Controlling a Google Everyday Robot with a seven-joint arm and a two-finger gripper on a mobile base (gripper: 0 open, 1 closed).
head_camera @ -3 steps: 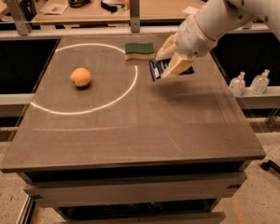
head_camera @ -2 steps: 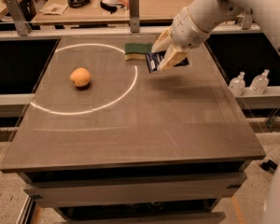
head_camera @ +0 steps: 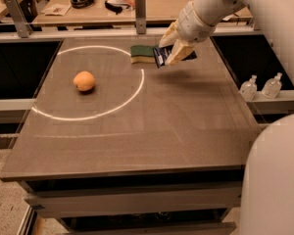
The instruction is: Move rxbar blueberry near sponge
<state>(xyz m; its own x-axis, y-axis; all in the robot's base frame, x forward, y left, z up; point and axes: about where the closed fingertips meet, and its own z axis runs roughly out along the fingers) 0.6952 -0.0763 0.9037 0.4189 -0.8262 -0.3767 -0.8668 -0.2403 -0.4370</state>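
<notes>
The sponge [head_camera: 143, 54], green top over pale yellow foam, lies at the far middle of the table. My gripper [head_camera: 170, 47] comes in from the upper right and is shut on the rxbar blueberry [head_camera: 161, 57], a dark navy bar with white print. The bar hangs tilted between the fingers, a little above the table, just right of the sponge and very close to it. Part of the bar is hidden by the fingers.
An orange [head_camera: 84, 81] sits inside a white circle [head_camera: 132, 93] marked on the brown table [head_camera: 152, 131]. Two small bottles [head_camera: 261, 86] stand off the table's right side. A cluttered bench runs behind. The robot's white body [head_camera: 277, 180] fills the lower right.
The gripper with the bar has moved left and away from me, toward the sponge's right end. The sponge and orange have not moved.
</notes>
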